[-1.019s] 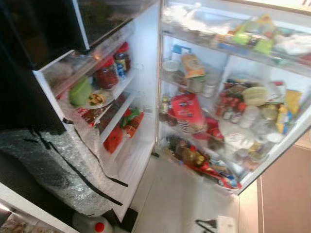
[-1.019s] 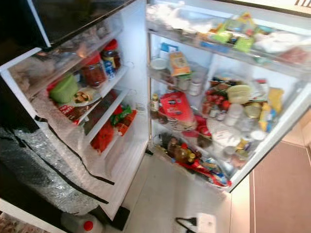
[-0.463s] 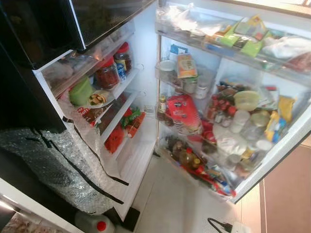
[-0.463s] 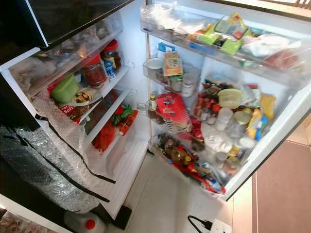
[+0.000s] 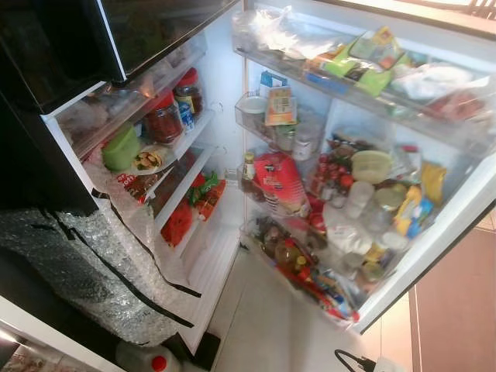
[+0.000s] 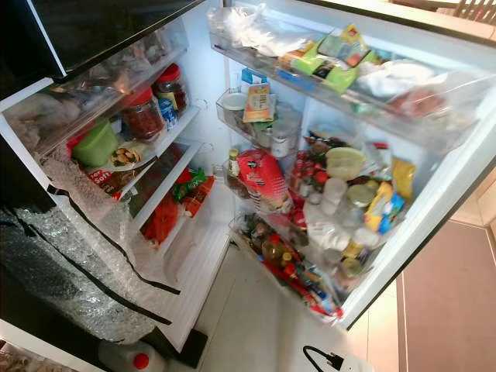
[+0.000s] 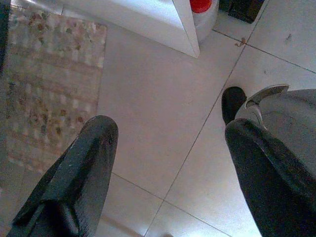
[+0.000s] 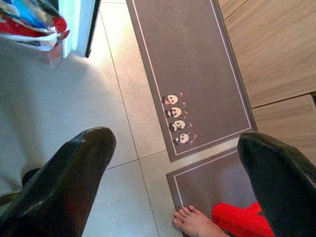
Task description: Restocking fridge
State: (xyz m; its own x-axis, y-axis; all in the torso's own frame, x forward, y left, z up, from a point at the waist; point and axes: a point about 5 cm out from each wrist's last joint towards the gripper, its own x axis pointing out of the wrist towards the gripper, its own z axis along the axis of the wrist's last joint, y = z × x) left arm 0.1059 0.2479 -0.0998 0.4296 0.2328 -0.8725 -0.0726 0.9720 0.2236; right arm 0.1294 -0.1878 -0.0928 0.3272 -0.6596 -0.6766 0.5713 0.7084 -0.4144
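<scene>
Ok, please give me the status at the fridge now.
Left tool open, empty, over floor. Right tool open, empty, over mat. Fridge open, door shelves full. A person's foot near the right tool.

Whole view shifted, camera moved, fridge door shelves (image 5: 364,232) now slightly further left in frame; contents unmoved
</scene>
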